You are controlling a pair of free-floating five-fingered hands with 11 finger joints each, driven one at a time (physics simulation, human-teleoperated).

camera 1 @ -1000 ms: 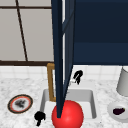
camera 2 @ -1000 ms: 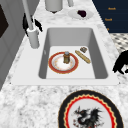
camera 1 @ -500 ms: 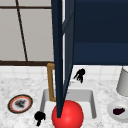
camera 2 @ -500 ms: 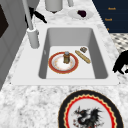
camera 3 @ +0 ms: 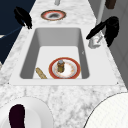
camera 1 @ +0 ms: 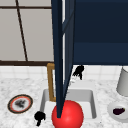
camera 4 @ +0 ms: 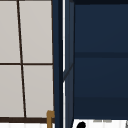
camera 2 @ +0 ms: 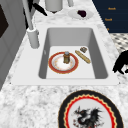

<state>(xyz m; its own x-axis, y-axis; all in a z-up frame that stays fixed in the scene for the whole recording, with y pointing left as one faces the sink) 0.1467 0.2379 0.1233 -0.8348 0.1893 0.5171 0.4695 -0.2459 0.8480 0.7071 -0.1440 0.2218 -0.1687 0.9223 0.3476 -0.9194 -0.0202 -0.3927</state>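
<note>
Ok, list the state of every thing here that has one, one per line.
Cabinet door: swung open over the sink.
Red-rimmed plate: flat in the sink, small jar upright on it.
Left robot hand: fingers curled, holding nothing.
Right robot hand: by the faucet, grip unclear.

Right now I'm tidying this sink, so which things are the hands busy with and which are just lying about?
In hand: right hand by the tap; left hand at the sink rim.
Lying about: red plate, jar, bread stick, patterned plate, bowl, canister.
</note>
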